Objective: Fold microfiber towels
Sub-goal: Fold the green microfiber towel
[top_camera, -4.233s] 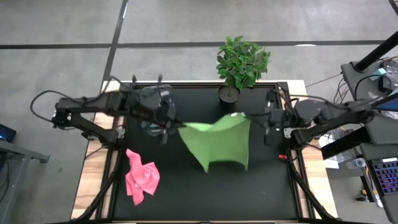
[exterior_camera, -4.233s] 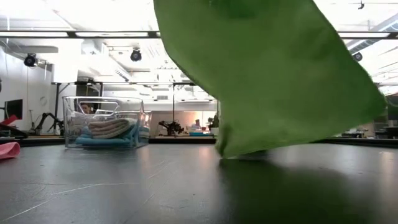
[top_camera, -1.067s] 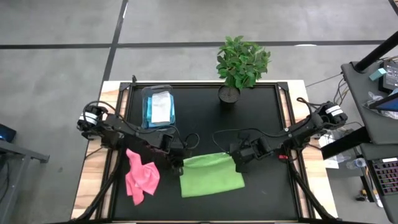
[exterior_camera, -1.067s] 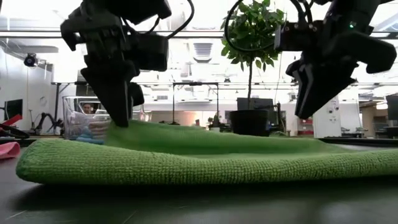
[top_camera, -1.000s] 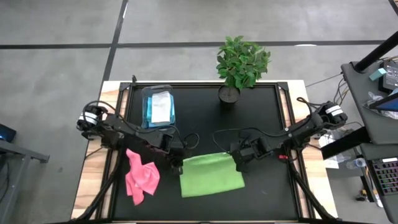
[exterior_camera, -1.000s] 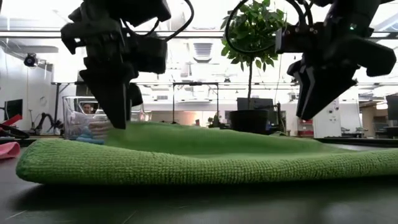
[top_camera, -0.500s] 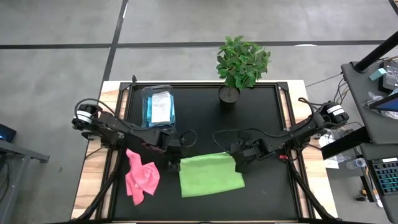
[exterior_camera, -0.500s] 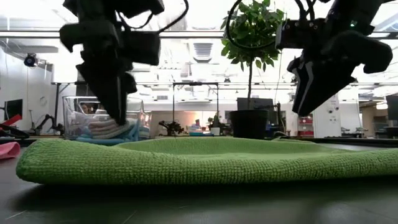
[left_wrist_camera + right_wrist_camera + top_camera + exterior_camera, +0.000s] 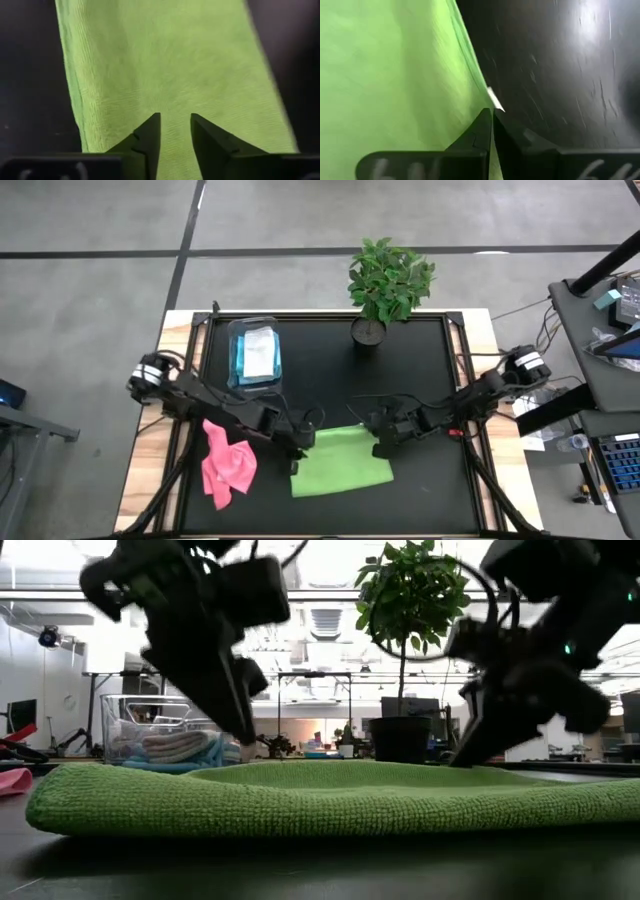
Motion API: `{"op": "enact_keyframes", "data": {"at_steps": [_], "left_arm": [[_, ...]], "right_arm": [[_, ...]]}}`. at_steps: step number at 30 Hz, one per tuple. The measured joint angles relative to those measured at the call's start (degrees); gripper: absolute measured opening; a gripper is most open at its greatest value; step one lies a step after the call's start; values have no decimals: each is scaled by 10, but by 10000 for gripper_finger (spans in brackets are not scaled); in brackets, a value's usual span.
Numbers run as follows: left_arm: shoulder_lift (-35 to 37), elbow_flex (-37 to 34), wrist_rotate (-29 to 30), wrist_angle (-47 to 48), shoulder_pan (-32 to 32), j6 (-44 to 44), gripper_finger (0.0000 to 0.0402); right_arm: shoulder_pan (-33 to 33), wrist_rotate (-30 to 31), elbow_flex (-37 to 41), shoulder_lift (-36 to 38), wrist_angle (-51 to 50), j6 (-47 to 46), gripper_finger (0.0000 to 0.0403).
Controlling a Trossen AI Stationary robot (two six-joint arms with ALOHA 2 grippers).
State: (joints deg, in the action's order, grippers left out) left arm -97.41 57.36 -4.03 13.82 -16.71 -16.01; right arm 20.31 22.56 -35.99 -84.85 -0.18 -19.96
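Behind the lime green towel [image 9: 342, 461], toward the far edge of the black counter [image 9: 420, 370], stands a potted plant [image 9: 388, 282], and off to its left a clear plastic bin [image 9: 253, 355] with folded cloths inside; in the low view the bin [image 9: 165, 735] shows pale and blue cloth stacked within it. Left of the green towel a pink towel [image 9: 228, 464] lies crumpled near the counter's left rim, well apart from the green one. Nothing lies between the green towel and the plant, so the counter is bare dark surface there, and also to the towel's right up to the frame rail.

That green towel lies folded flat near the counter's front edge, its long sides running left to right. The left end effector [image 9: 297, 448] sits at the towel's far left corner; its wrist view shows the fingers [image 9: 150, 137] a narrow gap apart over the cloth, holding nothing that I can see. The right end effector [image 9: 383, 446] is at the towel's far right corner, its two fingers [image 9: 481, 131] pressed together right at the towel's edge [image 9: 470, 60]; whether cloth is pinched between them I cannot tell.
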Motion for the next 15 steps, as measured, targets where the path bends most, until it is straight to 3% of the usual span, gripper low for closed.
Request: {"op": "enact_keyframes", "data": {"at_steps": [7,15], "left_arm": [[-48,-2,-1,2,2,-1,37],[-50,-3,-2,2,14,-1,10]], "right_arm": [[-13,26,2,-26,-37,-61,9],[-16,31,3,26,-76,-55,9]]}}
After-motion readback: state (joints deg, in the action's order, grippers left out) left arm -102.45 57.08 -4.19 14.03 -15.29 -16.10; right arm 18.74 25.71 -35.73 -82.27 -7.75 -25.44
